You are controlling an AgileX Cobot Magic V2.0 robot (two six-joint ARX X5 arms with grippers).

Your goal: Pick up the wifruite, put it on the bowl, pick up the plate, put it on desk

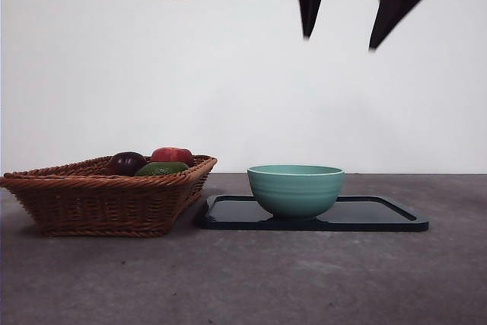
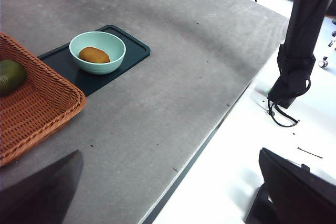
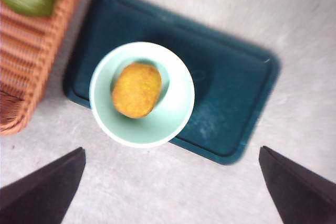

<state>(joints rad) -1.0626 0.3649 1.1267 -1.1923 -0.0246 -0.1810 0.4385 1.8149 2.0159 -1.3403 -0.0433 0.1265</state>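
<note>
Grey table [image 1: 304,279], wicker basket [image 1: 106,195] of fruit beside dark tray [image 1: 380,215], mint bowl [image 1: 295,188] on the tray's basket end, wifruite [image 3: 136,89] inside the bowl, my right claw [image 1: 340,42] high above, jaws apart, empty, my left claw [image 2: 168,192] aside, jaws apart

wifruite [image 3: 136,89]: brownish-orange oval, lying inside the bowl
bowl [image 1: 295,189]: mint-green, upright, centre frame on dark plate [image 1: 380,215]
desk [image 1: 243,279]: grey, mottled

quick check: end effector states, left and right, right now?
Left end effector: open, holding nothing, off to the side of the desk.
Right end effector: open, empty, above the bowl with the wifruite inside.
</note>
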